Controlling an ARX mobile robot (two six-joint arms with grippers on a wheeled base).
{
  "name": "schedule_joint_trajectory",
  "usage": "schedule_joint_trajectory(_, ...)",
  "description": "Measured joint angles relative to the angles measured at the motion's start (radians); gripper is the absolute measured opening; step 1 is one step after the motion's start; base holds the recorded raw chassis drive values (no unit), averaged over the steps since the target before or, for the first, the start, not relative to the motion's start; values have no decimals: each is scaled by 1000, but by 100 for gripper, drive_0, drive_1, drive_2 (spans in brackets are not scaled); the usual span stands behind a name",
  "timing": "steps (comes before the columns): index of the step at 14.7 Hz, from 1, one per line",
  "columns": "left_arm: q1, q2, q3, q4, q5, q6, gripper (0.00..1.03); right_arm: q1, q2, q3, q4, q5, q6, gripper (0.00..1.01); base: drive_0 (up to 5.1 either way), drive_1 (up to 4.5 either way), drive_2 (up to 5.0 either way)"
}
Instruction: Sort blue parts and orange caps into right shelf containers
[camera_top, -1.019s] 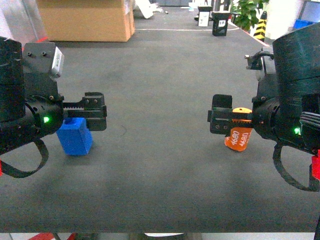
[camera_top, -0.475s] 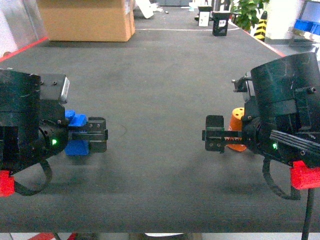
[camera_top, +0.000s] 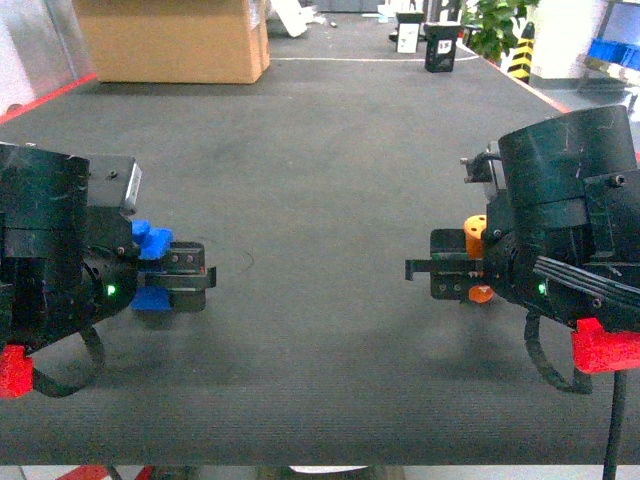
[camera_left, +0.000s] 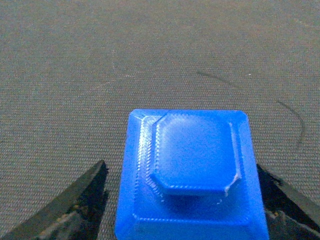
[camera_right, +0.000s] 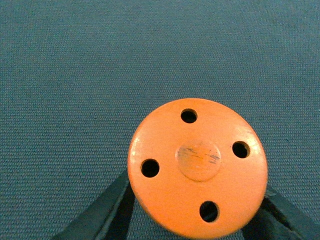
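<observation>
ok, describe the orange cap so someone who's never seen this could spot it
On the dark grey mat, look right, between the fingers of the right gripper. The orange cap is round, its flat end showing a raised centre disc ringed by four small holes. The only other coloured piece is the square blue part at the left gripper.

A blue part (camera_left: 192, 172), square and stepped, and a round four-holed orange cap (camera_right: 198, 167) sit upright.

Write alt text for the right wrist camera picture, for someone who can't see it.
An orange cap fills the lower middle of the frame, seen end-on: a round face with four small holes around a scuffed centre disc. Two dark fingers flank it at the bottom left and right, on a dark textured mat.
</observation>
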Motion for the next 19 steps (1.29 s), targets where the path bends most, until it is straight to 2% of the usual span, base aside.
schedule_joint_trajectory(2,-1,0,0,0,1,0,64,1,3,0,18,3,-33,45,0,0,0)
schedule_joint_trajectory(4,-1,0,0,13,5,-2,46,1,5,0,35,11,-58,41,0,0,0)
schedule_joint_trajectory(7,-1,-2,-5,56,-1,-5,43,1,-4,-25,73,15,-73,41,0,0,0)
schedule_joint_trajectory(11,5,-218,-153,192,-15,-9,43,13,-248,-195,225,54,-84,41,0,0,0)
schedule_joint_trajectory(12,3,-343,-220,224,-33,-1,43,32,-366,-275,244,78,-98,41,0,0,0)
schedule_joint_trajectory(13,-7,-482,-310,208,-74,34,43,63,-500,-364,237,122,-124,41,0,0,0)
schedule_joint_trajectory(14,-27,-662,-407,161,-125,50,43,93,-654,-422,219,175,-151,41,0,0,0)
schedule_joint_trajectory(16,-43,-942,-478,63,-188,61,43,135,-931,-513,158,273,-211,41,0,0,0)
schedule_joint_trajectory(17,-56,-1048,-492,9,-215,75,43,141,-1029,-546,120,305,-227,41,0,0,0)
schedule_joint_trajectory(19,-101,-1240,-499,-84,-261,83,43,182,-1223,-594,47,397,-256,41,0,0,0)
